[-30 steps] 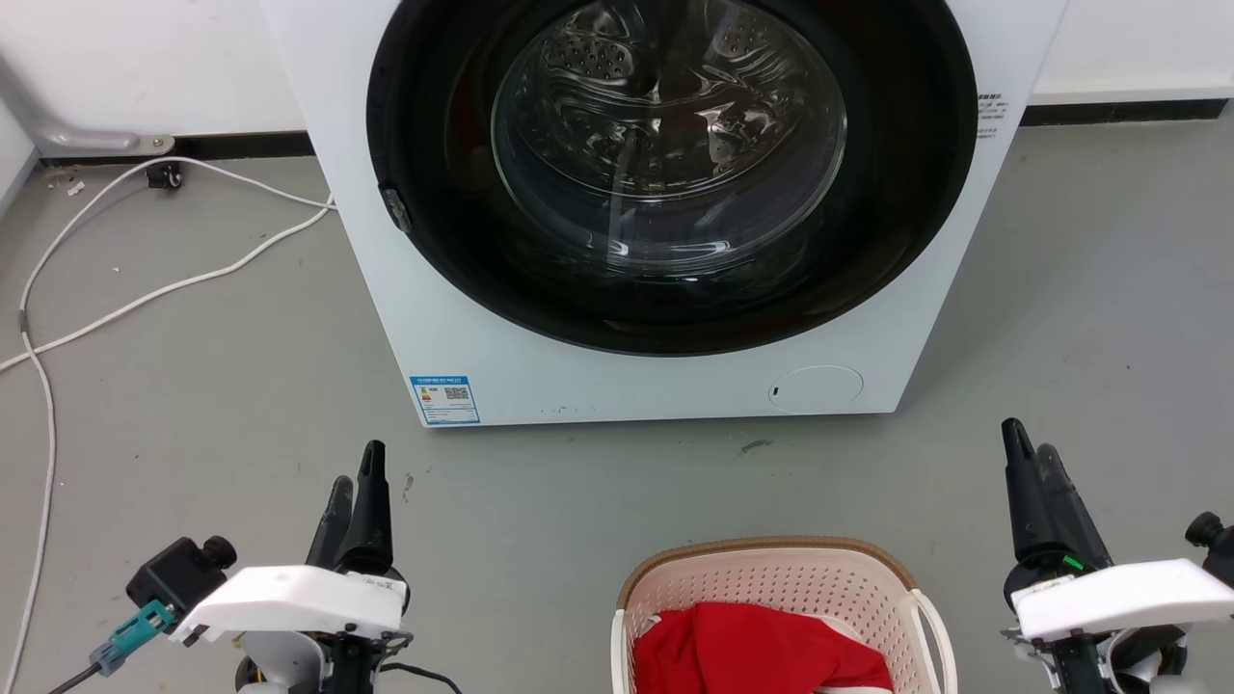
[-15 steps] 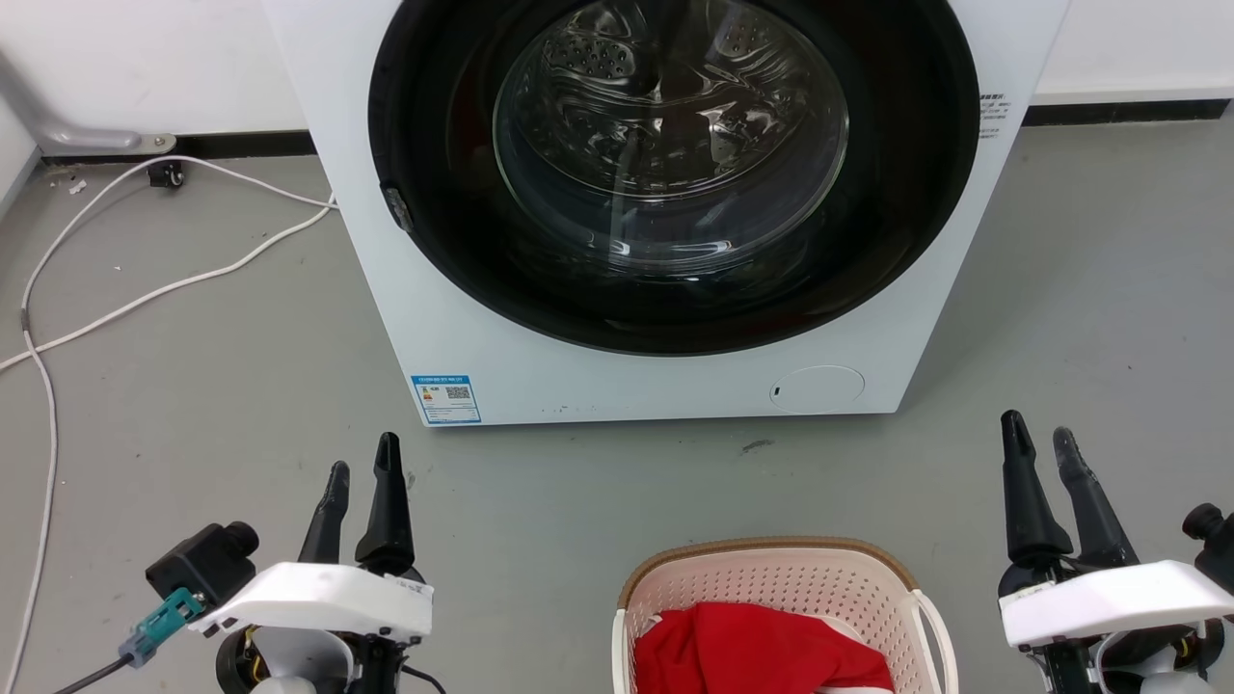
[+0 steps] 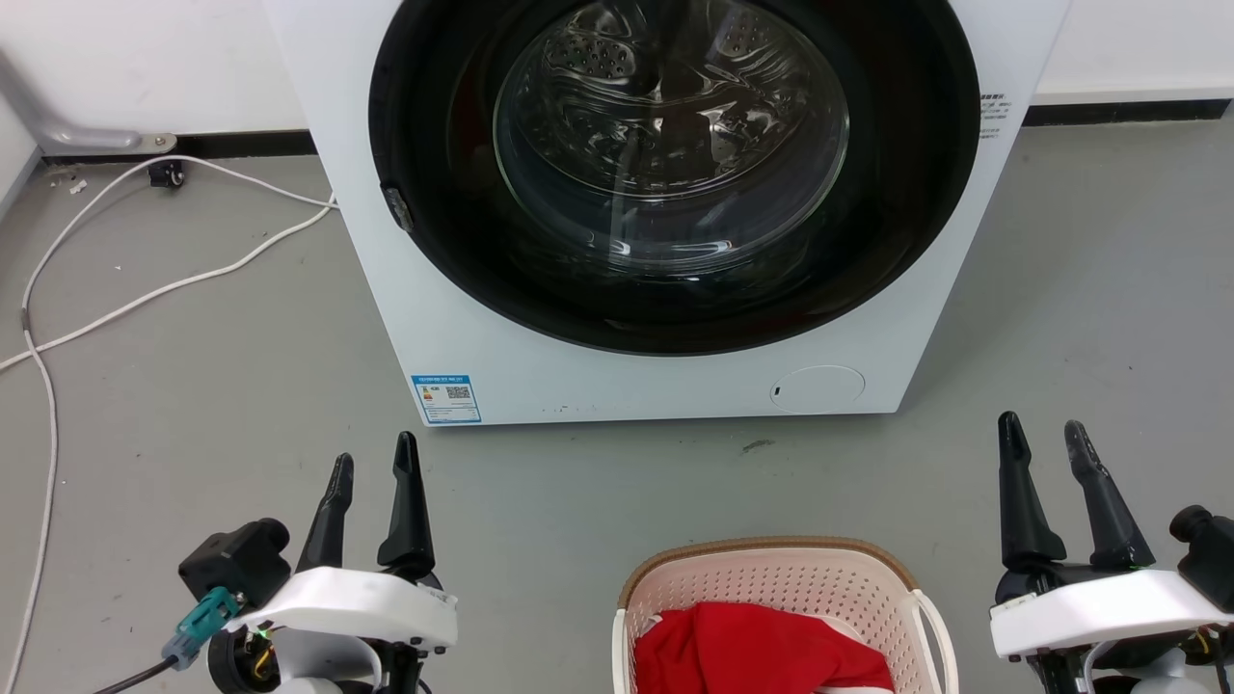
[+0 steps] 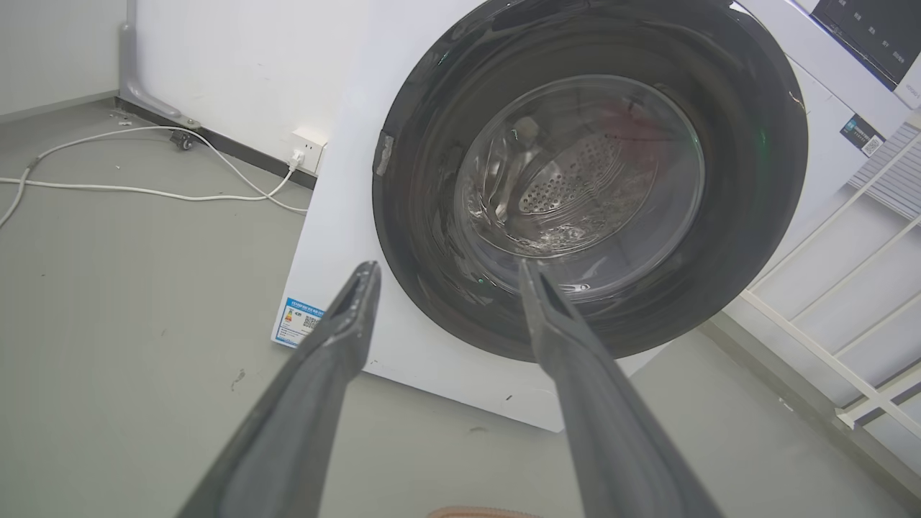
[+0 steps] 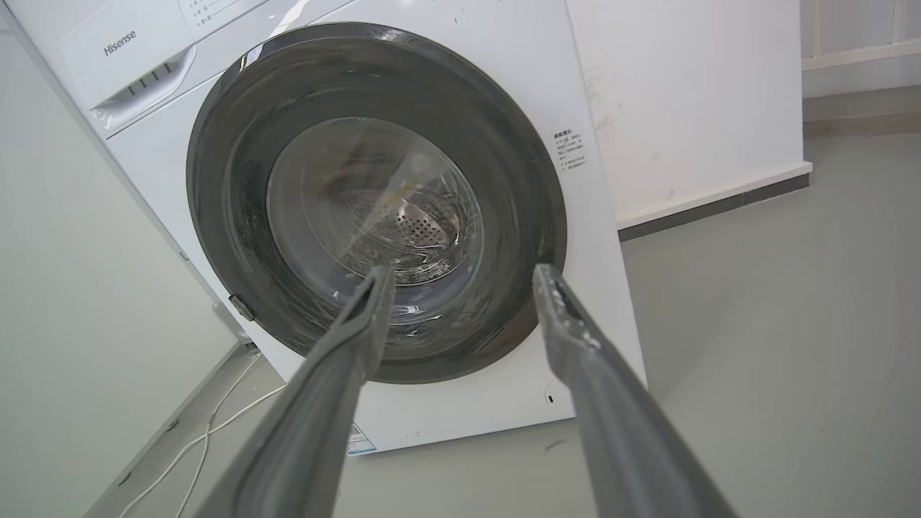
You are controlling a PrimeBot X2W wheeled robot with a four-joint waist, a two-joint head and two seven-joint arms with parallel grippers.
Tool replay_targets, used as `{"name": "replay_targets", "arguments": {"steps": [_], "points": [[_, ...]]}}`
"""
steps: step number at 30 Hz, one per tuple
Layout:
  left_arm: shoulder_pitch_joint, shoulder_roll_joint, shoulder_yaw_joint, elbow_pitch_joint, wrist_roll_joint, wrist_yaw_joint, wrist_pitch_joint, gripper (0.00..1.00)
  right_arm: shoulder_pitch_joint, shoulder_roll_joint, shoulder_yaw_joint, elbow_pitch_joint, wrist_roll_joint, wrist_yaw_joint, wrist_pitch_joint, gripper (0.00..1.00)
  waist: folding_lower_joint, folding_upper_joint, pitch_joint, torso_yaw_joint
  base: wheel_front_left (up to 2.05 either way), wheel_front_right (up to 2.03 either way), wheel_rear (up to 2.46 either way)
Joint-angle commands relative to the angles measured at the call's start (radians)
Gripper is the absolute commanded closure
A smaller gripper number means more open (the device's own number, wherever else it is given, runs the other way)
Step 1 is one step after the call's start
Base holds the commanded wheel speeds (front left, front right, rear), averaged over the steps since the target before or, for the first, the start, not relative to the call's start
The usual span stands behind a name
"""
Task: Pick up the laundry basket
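Left end effector (image 3: pixel 374 453) and right end effector (image 3: pixel 1041 424) were spread; the laundry basket (image 3: pixel 771 583) sat off-centre rightward, so lopsided lifting could tip it.

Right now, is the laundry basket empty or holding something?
Holding something: a red cloth lies inside the laundry basket.
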Motion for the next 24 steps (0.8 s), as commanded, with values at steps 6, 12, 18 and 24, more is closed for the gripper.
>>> {"name": "replay_targets", "arguments": {"steps": [6, 12, 18, 24], "points": [[0.005, 0.004, -0.016, -0.017, 0.085, 0.013, -0.024, 0.0, 0.008, -0.004, -0.001, -0.026, -0.085, 0.0, -0.024, 0.0, 0.0, 0.0, 0.001, 0.0, 0.0, 0.0, 0.0], [0.01, 0.004, -0.026, -0.016, 0.142, 0.018, -0.039, 0.0, 0.015, -0.004, 0.001, -0.036, -0.138, 0.0, -0.038, 0.0, 0.0, 0.0, 0.0, 0.0, 0.0, 0.0, 0.0], [0.016, 0.004, -0.035, -0.007, 0.188, 0.021, -0.053, 0.0, 0.025, -0.004, 0.008, -0.038, -0.197, 0.0, -0.052, 0.0, 0.0, 0.0, -0.002, -0.001, 0.0, 0.0, 0.0], [0.019, 0.004, -0.04, 0.001, 0.226, 0.019, -0.066, 0.0, 0.033, -0.004, 0.01, -0.04, -0.243, 0.0, -0.066, 0.0, 0.0, 0.0, -0.003, 0.0, 0.0, 0.0, 0.0]]}}
